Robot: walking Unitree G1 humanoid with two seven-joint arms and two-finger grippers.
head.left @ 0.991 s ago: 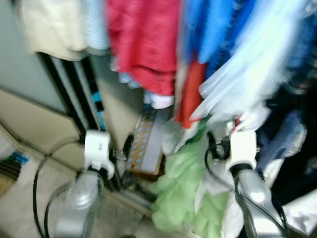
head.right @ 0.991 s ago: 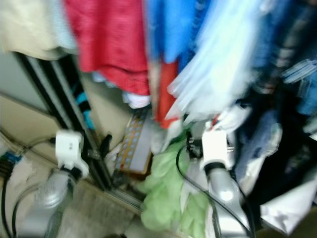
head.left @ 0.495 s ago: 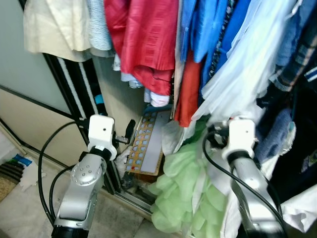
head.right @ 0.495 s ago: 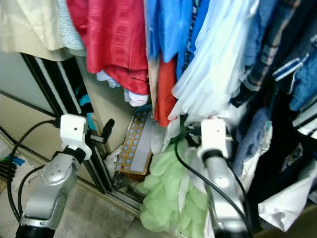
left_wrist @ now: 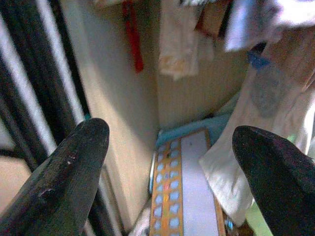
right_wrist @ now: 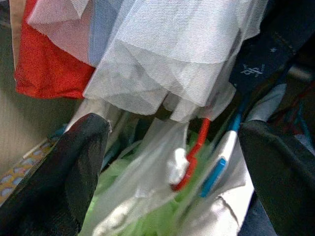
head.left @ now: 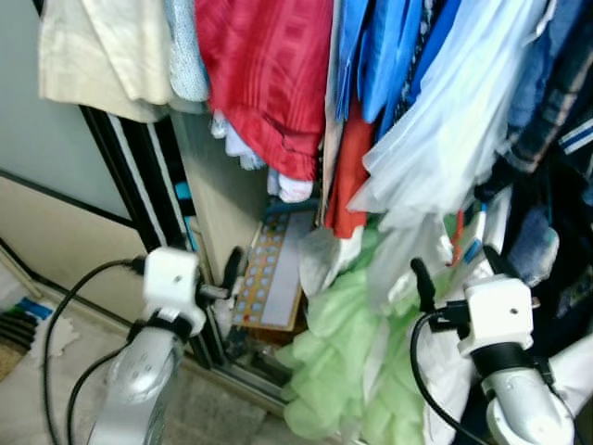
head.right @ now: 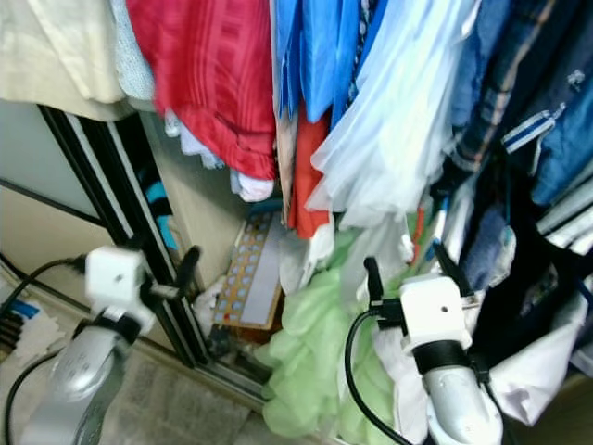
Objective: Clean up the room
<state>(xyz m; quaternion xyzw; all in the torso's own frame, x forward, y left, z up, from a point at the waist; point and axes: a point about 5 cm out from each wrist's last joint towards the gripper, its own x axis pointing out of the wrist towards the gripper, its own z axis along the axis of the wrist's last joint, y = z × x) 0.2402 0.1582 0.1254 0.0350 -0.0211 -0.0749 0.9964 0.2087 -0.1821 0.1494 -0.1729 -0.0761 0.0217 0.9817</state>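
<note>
- The wardrobe's hanging clothes take up most of the scene: a red garment, blue shirts, a sheer pale-blue garment and dark denim and plaid pieces at the far right. They hang packed together from above, and their hems fall over the clutter on the wardrobe floor.
- Directly below the sheer pale-blue garment lies a heap of pale green fabric, slumped on the wardrobe floor and spilling toward the door track. It looks dropped rather than stored, so I judge it part of what the tidying is about.
- Left of the sheer garment and lower, a patterned board with rows of blue dots lies flat on a box on the wardrobe floor, beside the green heap.
- Further left of the sheer garment stands the sliding door's black-and-white striped edge.
- Just under the sheer garment's hem hang a red hanger hook and a blue-and-white hanger, tangled among thin plastic and white cloth.
- The right gripper is raised just below the sheer garment's hem, fingers spread wide on either side of the hangers, holding and touching nothing.
- The left gripper, down to the left of the sheer garment beside the striped door edge, is likewise spread wide and empty, aimed at the patterned board.
</note>
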